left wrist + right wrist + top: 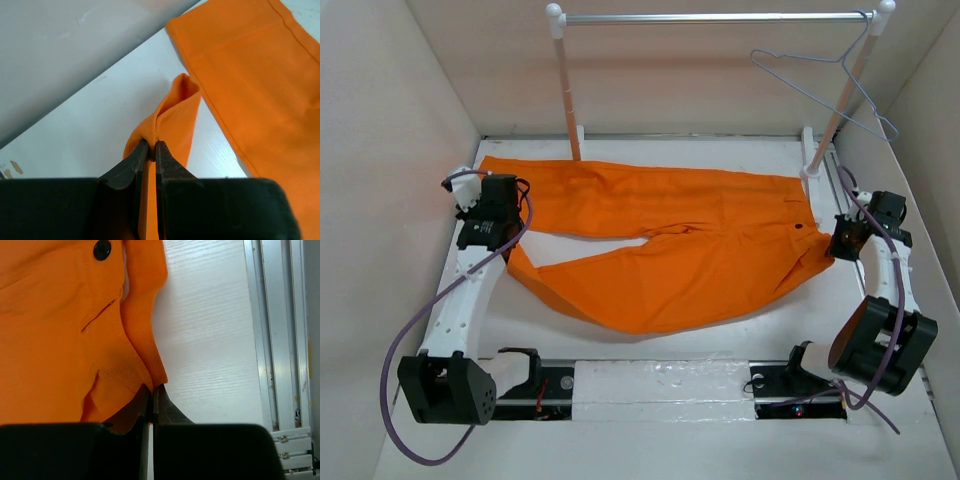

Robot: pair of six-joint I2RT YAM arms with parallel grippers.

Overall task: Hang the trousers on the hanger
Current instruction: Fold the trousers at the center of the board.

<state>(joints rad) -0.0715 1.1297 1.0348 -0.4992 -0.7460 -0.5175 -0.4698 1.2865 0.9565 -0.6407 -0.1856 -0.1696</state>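
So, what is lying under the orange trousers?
Under the trousers only the white table shows, around them and in the gap between the two legs. Anything directly beneath the spread cloth is covered and cannot be seen.

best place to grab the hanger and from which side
Probably the neck just under the hook of the hanger, approached from the near, table side. It hangs from the rail at its right end, so the thin wire triangle can swing, while the neck sits steadiest and open to the front.
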